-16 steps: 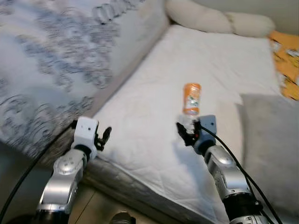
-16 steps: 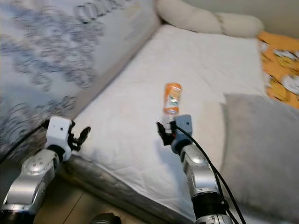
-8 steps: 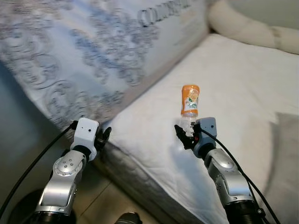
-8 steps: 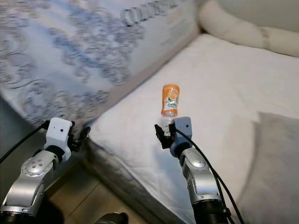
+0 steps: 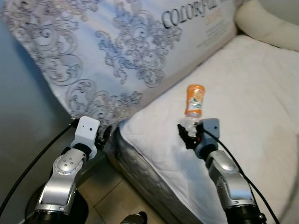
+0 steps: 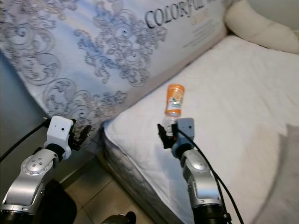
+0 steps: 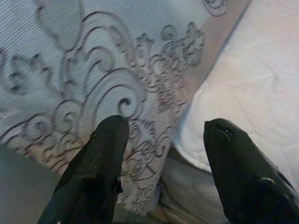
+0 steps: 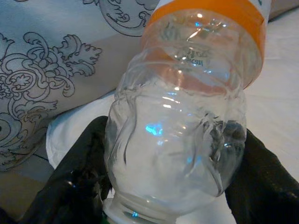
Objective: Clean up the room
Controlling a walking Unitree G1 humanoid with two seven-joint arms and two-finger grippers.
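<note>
In the left eye view, the whole scene is sliding right as the robot is turning left, bringing the patterned mattress (image 5: 117,51) and floor into frame; the right gripper (image 5: 190,135) is still pinching the bottle (image 5: 194,100), lower centre, so it is being carried off, probably toward disposal. In the left wrist view, the left gripper (image 7: 161,154) is hanging spread and empty. In the right wrist view, black fingers (image 8: 77,172) are clamping the clear bottle near its cap end.

A white quilted mattress (image 5: 243,84) meets a scroll-patterned upright panel (image 5: 93,51); tan, seemingly tiled floor (image 5: 112,200) below.
</note>
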